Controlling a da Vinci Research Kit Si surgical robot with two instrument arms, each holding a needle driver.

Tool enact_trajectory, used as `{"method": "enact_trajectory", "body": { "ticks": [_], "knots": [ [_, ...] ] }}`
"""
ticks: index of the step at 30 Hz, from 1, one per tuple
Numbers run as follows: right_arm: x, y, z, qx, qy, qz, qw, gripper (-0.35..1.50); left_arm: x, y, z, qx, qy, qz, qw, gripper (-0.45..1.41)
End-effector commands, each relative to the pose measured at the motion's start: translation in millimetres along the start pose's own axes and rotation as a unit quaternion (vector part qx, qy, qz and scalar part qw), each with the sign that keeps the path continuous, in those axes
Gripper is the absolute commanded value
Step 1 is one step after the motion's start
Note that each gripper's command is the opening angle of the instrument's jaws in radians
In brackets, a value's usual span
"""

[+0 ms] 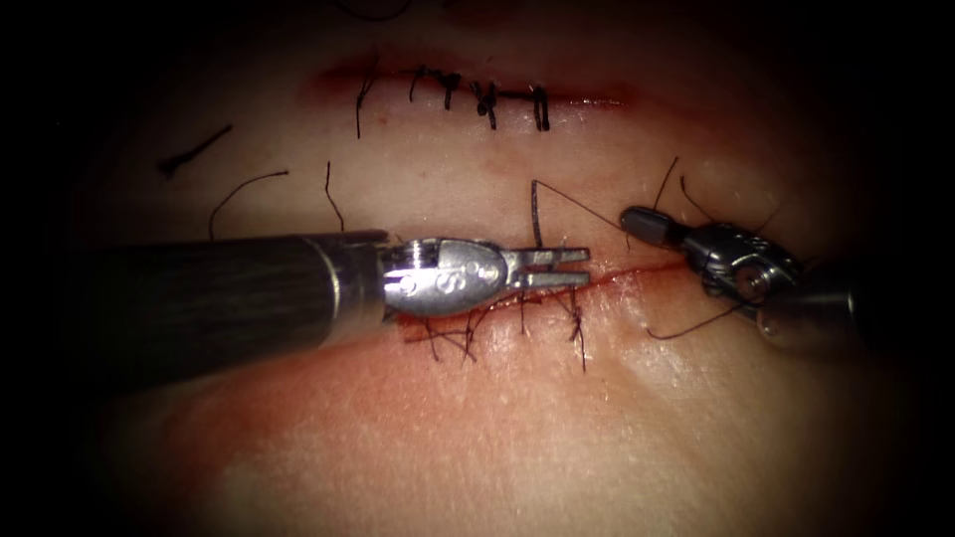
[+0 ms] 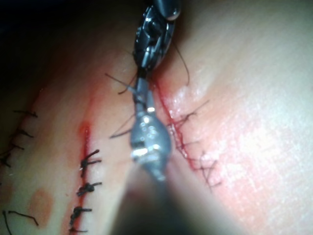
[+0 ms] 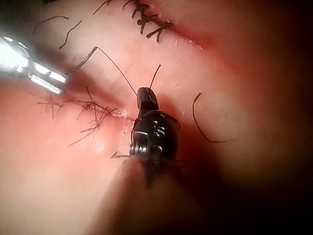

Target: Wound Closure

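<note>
The tissue carries a lower cut with several dark stitches along its left part. My left tool lies along this cut from the left, jaws slightly open and holding nothing, directly over the stitched stretch. My right tool comes in from the right with its jaws shut on the thread. The thread rises from the cut beside the left jaws, bends and runs slack to the right jaws. The right tool pinches that thread at its very tip, with the left tool close by.
A second cut, closed with dark stitches, lies at the back. Loose cut ends of thread lie on the tissue left of the tools, and more thread curls around the right tool. Red fluid stains the lower cut's edges.
</note>
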Motion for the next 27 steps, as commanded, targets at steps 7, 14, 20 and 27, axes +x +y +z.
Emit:
{"method": "enact_trajectory", "body": {
  "ticks": [7,14,20,27],
  "knots": [
    [-1.7,-2.1,-1.3,0.003,0.003,-0.015,1.0,-0.35,-2.7,-6.0,1.6,0.03,-0.018,-0.048,0.998,-0.45],
    [-3.1,-2.9,-1.7,0.005,0.007,-0.025,1.0,-0.35,-5.2,-11.1,3.0,0.048,-0.027,-0.061,0.997,-0.45],
    [-4.7,-3.3,-1.8,0.009,0.008,-0.031,0.999,-0.35,-5.8,-17.3,4.1,0.065,-0.03,-0.075,0.995,-0.45],
    [-7.8,-4.4,-2.6,0.018,0.006,-0.047,0.999,-0.35,-6.1,-23.8,4.7,0.079,-0.033,-0.068,0.994,-0.45]
  ]
}}
